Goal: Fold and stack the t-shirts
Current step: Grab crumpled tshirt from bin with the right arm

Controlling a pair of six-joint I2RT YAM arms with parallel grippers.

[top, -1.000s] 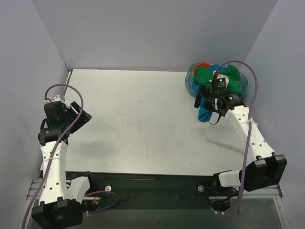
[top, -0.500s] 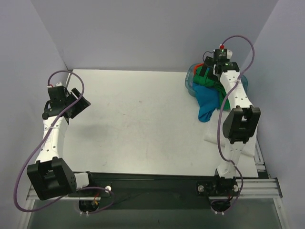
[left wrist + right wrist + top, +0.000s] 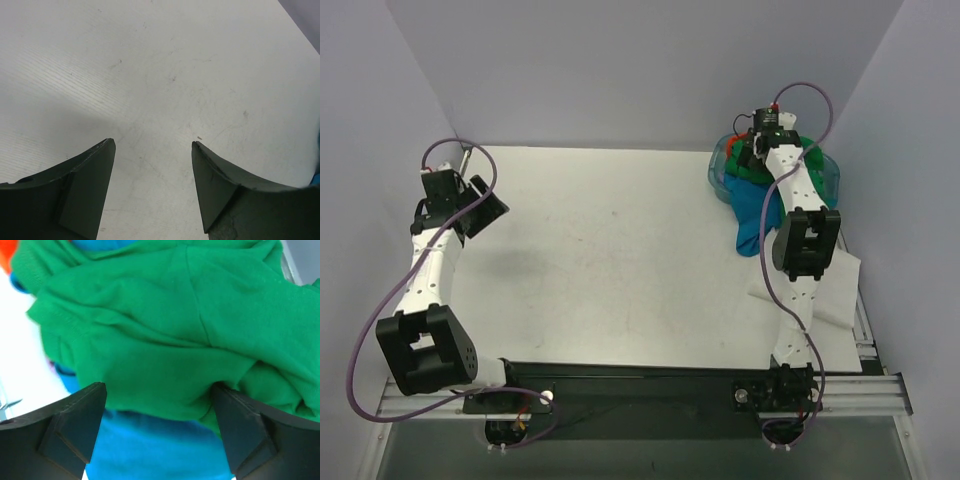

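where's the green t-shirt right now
Far right corner of the table, heaped in the blue bin over the turquoise t-shirt; in the right wrist view the green t-shirt sits just beyond the open right gripper.

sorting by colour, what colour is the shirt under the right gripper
Bright green shirt, clearest in the right wrist view.

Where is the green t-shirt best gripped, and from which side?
On the green t-shirt, pinch the bunched lower edge, coming from above: it lies crumpled on top of the turquoise shirt, and the open right jaws straddle that edge.
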